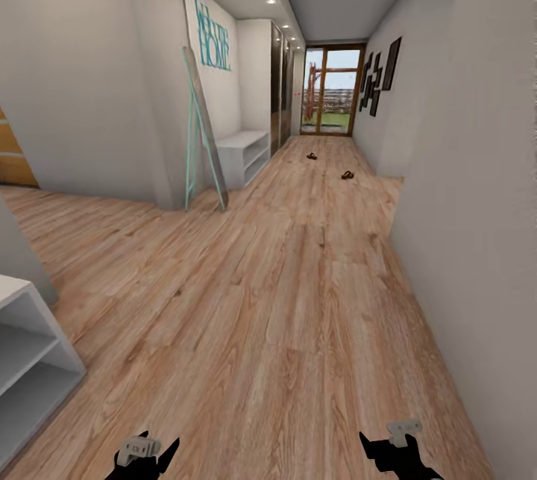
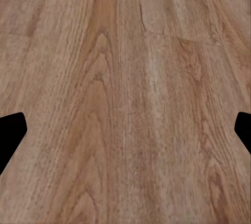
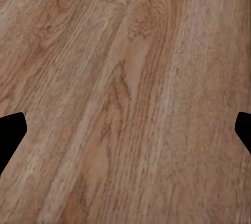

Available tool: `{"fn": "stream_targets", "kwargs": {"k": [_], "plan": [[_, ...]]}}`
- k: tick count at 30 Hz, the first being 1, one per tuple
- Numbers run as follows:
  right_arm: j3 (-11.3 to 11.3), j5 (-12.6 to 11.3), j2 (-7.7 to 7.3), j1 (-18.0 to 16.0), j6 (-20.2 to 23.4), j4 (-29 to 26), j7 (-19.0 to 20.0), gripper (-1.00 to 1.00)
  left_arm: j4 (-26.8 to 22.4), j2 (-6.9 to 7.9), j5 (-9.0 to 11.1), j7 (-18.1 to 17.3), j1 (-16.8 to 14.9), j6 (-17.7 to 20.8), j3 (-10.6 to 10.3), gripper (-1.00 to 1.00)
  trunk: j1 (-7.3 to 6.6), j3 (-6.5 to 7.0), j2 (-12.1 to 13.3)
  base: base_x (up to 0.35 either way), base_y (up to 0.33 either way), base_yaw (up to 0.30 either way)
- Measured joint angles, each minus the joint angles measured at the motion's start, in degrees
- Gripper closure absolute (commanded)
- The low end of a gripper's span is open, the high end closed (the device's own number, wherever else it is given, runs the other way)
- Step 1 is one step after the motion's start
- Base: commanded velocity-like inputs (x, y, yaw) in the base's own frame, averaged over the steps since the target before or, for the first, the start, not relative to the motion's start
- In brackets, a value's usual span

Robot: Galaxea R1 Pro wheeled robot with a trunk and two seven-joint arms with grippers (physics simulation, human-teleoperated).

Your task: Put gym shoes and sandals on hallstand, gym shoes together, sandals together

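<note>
Far down the corridor floor (image 1: 298, 278), toward 12 o'clock: two small brown shapes, probably the sandals (image 1: 312, 156) (image 1: 347, 175), lying well apart. At 11 o'clock, against the wall, a pale shelved unit (image 1: 242, 151). Left gripper (image 1: 148, 457) and right gripper (image 1: 397, 450) spread wide, grasping nothing, above bare planks.
</note>
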Motion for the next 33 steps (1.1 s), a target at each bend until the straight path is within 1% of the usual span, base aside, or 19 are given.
{"fn": "stream_targets", "kwargs": {"k": [5,17,29,33], "plan": [[0.0,0.0,0.01,0.0,0.0,0.0,0.0,-1.0,0.0,0.01,0.0,0.0,0.0,0.0,0.0,-1.0,0.0,0.0,0.0,0.289,0.192,-0.121],[0.0,0.0,0.02,0.0,0.0,0.0,0.0,-1.0,0.0,0.01,0.0,0.0,0.0,0.0,0.0,-1.0,0.0,0.0,0.0,0.296,0.178,-0.007],[0.0,0.0,0.01,0.0,0.0,0.0,0.0,-1.0,0.0,0.0,0.0,0.1,0.0,0.0,0.0,-1.0,0.0,0.0,0.0,0.332,0.062,-0.004],[0.0,0.0,0.01,0.0,0.0,0.0,0.0,-1.0,0.0,-0.01,0.0,0.1,0.0,0.0,0.0,-1.0,0.0,-0.28,0.0,0.336,0.002,-0.065]]}}
